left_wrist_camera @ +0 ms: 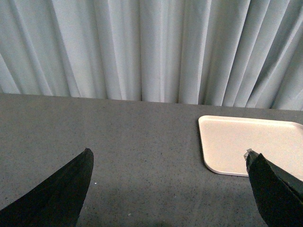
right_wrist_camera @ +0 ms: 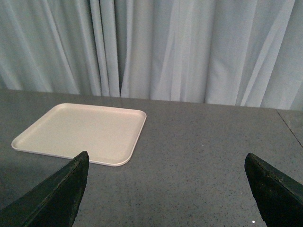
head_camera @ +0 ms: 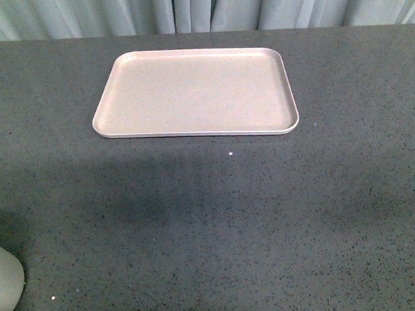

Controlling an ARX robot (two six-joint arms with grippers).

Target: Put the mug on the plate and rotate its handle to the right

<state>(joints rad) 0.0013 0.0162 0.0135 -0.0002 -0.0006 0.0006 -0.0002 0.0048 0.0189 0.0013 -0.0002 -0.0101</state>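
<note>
The cream rectangular plate (head_camera: 193, 92) lies flat and bare at the far middle of the dark grey table. It also shows in the left wrist view (left_wrist_camera: 251, 142) and the right wrist view (right_wrist_camera: 80, 130). No mug with a smiley face or black handle shows clearly. A pale rounded object (head_camera: 3, 287) is cut off at the near left corner of the front view; I cannot tell what it is. My left gripper (left_wrist_camera: 168, 152) is open and empty over bare table left of the plate. My right gripper (right_wrist_camera: 166, 155) is open and empty right of the plate. Neither arm shows in the front view.
A pale pleated curtain (head_camera: 197, 7) hangs along the table's far edge. The speckled grey tabletop (head_camera: 234, 225) stretches between the plate and the near edge. A seam or edge in the table (right_wrist_camera: 289, 125) shows at the far right of the right wrist view.
</note>
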